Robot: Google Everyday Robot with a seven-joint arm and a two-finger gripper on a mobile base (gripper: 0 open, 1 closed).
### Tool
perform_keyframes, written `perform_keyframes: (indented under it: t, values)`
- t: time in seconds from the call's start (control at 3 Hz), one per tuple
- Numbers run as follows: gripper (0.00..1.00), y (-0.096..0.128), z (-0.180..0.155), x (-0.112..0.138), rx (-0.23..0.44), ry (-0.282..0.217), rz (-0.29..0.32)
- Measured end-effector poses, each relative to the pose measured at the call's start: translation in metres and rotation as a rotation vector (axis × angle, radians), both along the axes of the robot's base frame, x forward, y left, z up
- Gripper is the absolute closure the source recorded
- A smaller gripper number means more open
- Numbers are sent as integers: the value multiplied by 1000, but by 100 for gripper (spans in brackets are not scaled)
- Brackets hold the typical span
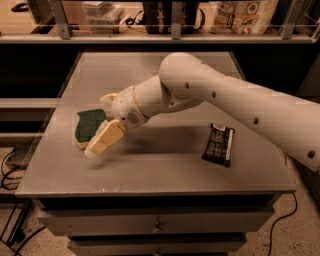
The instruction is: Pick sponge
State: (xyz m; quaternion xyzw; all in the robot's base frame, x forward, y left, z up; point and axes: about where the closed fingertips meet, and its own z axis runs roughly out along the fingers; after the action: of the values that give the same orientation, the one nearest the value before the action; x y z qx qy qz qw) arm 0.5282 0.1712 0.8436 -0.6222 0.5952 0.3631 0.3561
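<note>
The sponge (pixel 86 125), dark green on top with pale yellow foam below, lies flat on the left part of the grey table (pixel 165 170). My gripper (pixel 98 126) has come down at the sponge's right side and is open. The near pale yellow finger (pixel 105 138) lies along the sponge's right front edge and covers part of it. The tip of the far finger (pixel 107 98) shows just behind the sponge. The sponge still rests on the table. The white arm reaches in from the right.
A flat black snack wrapper (pixel 219 145) lies on the right part of the table. A shelf with bags and boxes (pixel 240 15) runs behind the table. Drawers (pixel 155 225) sit under the tabletop, and cables lie on the floor at the left.
</note>
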Motion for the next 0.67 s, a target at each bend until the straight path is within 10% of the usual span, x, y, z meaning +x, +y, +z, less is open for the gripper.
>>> perform_keyframes:
  t: [0.67]
  values:
    - [41,16,-14,6,-18,2,-28]
